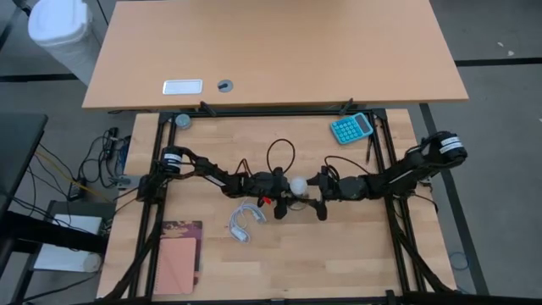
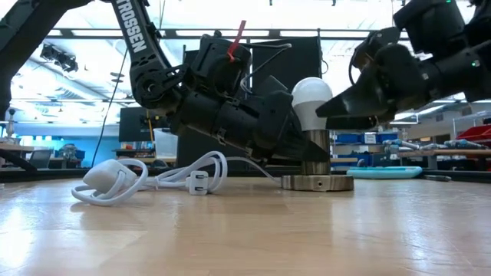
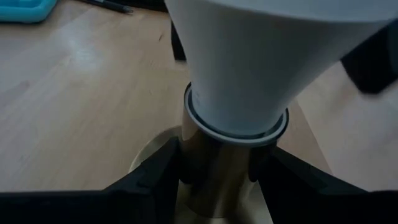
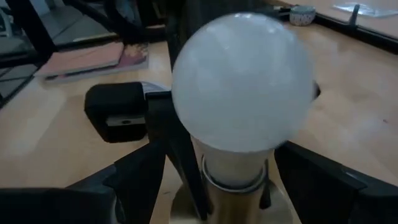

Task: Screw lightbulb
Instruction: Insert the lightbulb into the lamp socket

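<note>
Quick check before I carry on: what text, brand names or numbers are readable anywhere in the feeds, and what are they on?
"TROSSEN": white letters running down the dark arm link in the low view.
Calculator: keys and display too small to read.
Notebooks: cover print too small to read.
Lightbulb: no marking shows.
Nothing else is legible.

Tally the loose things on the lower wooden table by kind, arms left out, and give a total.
Lightbulb: 1
Socket base: 1
White cord: 1
Calculator: 1
Notebook: 2
Small round dish: 1
Pen: 1
Total: 8
</note>
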Robot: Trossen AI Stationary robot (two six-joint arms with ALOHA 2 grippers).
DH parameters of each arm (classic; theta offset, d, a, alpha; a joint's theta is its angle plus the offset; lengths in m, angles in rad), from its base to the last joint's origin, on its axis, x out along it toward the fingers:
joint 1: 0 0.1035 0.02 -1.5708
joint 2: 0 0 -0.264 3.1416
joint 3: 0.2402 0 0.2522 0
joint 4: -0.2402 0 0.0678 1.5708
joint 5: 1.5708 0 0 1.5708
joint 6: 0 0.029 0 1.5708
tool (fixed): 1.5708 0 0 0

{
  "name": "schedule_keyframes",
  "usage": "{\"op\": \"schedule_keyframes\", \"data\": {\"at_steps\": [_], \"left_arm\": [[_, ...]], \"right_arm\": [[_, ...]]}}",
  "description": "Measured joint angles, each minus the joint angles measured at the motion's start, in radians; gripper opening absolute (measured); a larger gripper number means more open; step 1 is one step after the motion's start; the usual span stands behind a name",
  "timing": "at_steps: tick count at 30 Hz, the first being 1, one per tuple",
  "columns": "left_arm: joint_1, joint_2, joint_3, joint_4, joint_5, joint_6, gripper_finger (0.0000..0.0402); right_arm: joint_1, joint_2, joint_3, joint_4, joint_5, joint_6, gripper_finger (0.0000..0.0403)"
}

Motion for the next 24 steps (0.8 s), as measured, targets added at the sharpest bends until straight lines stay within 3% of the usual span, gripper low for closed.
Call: {"op": "schedule_keyframes", "data": {"at_steps": [5, 16, 24], "left_arm": [[-0.001, 0.0, 0.0, -0.001, -0.002, 0.002, 0.0191], [-0.003, 0.0, 0.0, -0.001, 0.0, 0.007, 0.0191], [-0.005, 0.0, 0.001, 0.0, -0.076, -0.036, 0.0191]], "right_arm": [[0.02, 0.085, 0.037, 0.048, 0.05, -0.043, 0.0293], [0.021, 0.075, 0.013, 0.087, 0.061, -0.034, 0.0192], [0.021, 0.075, 0.013, 0.087, 0.106, -0.005, 0.018]]}}
